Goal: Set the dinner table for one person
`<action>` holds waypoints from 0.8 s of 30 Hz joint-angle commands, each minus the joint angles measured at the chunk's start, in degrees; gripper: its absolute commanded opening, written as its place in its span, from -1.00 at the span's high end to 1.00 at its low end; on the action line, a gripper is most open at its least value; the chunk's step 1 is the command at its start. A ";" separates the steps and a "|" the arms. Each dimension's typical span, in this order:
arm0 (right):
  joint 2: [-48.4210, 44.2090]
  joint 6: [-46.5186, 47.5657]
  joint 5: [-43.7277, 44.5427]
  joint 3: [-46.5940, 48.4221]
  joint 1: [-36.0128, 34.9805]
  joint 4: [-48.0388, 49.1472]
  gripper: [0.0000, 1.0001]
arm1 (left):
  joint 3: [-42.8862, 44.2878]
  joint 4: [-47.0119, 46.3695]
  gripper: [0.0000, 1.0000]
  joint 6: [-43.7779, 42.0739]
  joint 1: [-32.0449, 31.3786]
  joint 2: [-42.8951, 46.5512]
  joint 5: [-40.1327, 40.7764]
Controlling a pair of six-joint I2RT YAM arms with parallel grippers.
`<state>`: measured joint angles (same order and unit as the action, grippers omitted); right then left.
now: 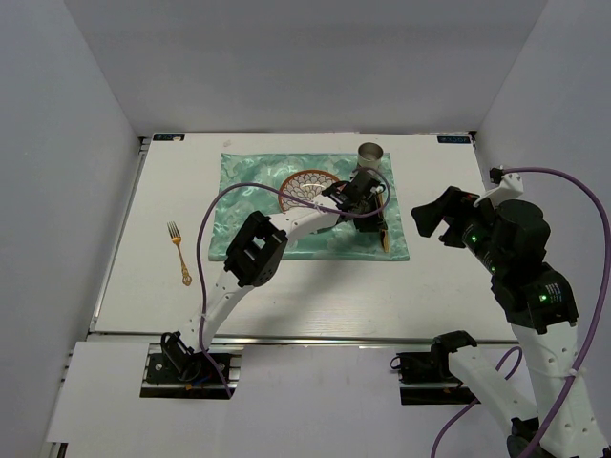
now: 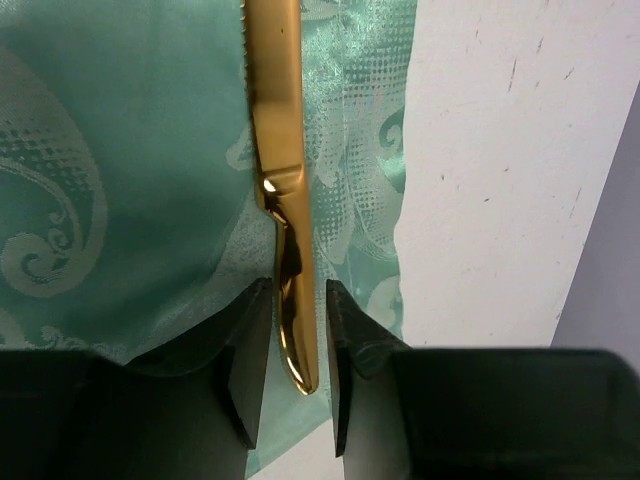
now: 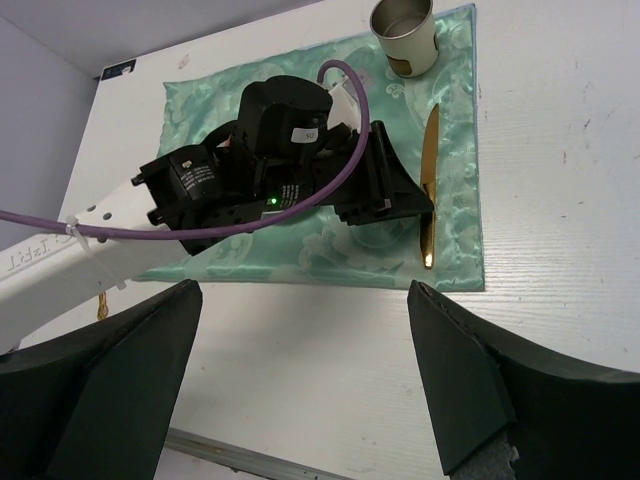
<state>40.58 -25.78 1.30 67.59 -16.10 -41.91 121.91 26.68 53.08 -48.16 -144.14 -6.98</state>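
A gold knife (image 2: 275, 120) lies along the right side of the mint-green cloth (image 1: 248, 191) on the white dinner table (image 1: 315, 296). My left gripper (image 2: 298, 290) straddles the knife's handle, and a thin gap shows on each side, so the jaws are open and not clamping it. From above, the left gripper (image 1: 380, 224) hovers over the cloth's right edge, next to the patterned plate (image 1: 310, 186). A metal cup (image 1: 370, 154) stands at the cloth's far right corner. My right gripper (image 1: 434, 215) hangs wide open and empty over the table, right of the cloth.
A gold fork (image 1: 179, 253) lies on the bare table far to the left of the cloth. A metal rail (image 1: 315, 336) runs along the near edge. White walls enclose the table on three sides.
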 commanded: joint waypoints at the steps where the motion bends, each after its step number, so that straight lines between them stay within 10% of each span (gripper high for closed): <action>1: -0.50 1.35 -0.68 0.26 0.19 2.18 -0.78 | 2.37 -0.84 0.21 0.27 0.26 2.10 -0.31; 12: -0.50 1.87 -0.69 1.40 0.28 1.74 -0.78 | 2.02 1.26 -0.12 0.36 0.26 5.78 2.67; 24: -0.68 2.31 -5.95 -1.58 0.19 4.20 -0.78 | -7.63 20.95 -0.74 -8.33 8.86 28.55 18.40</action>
<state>40.21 -24.80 -2.13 67.42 -16.10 -41.50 117.69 40.07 47.64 -44.62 -123.42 5.19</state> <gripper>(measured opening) 0.892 0.860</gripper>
